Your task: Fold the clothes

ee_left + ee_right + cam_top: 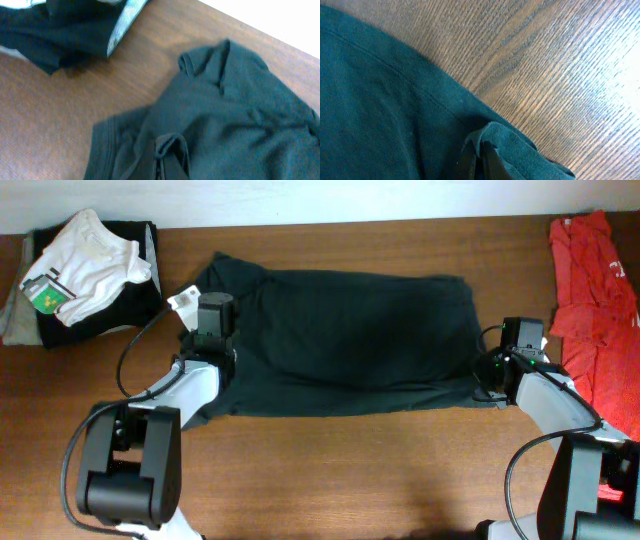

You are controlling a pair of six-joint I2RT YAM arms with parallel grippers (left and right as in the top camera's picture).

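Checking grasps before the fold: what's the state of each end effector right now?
Left end effector: closed, pinching the black T-shirt at its left edge.
Right end effector: closed, pinching the same shirt at its right edge.

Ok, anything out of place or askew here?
Nothing spilled or damaged. The dark shirt lies spread but its end by the left gripper is bunched and rumpled, and the right gripper pinches up a small fold at the opposite edge. The red shirt lies crumpled at the right.
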